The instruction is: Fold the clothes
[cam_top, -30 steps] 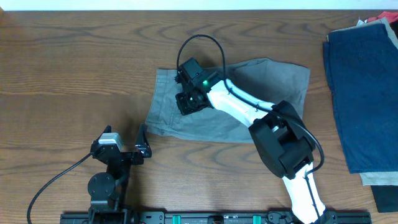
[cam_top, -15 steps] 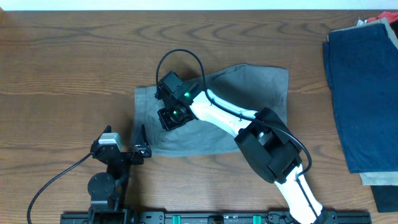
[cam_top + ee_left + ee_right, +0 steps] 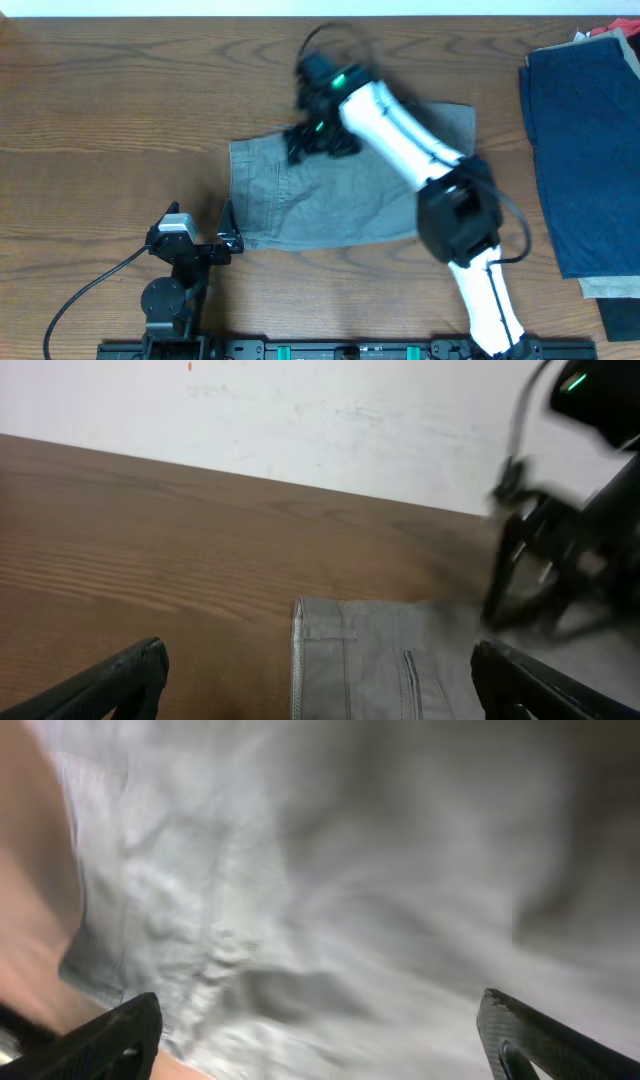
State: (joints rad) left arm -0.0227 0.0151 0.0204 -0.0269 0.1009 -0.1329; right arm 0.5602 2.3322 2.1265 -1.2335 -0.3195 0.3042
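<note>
A brown wooden bench (image 3: 120, 100) fills the overhead view, with a pale wall behind it in the left wrist view. The grey shorts (image 3: 300, 205) lie roughly flat in the middle, waistband along their left edge and a few wrinkles across the cloth. The right end effector (image 3: 320, 1003) is over the far edge of the shorts, jaws spread wide with nothing between them. Its view is too blurred to tell whether it touches the cloth. The left end effector (image 3: 228, 232) sits low just beside the near-left corner, also wide and empty. The step looks like sweeping over the shorts to smooth them flat. To do it well, the right arm should pass lightly over the cloth and ease out the wrinkles without dragging the shorts. A hold from the left arm on the near corner would likely steady them. Bare wood lies open to the left and beyond. The navy garment (image 3: 585, 150) rests well apart at the right edge, so the tight spot is the near-left corner.
</note>
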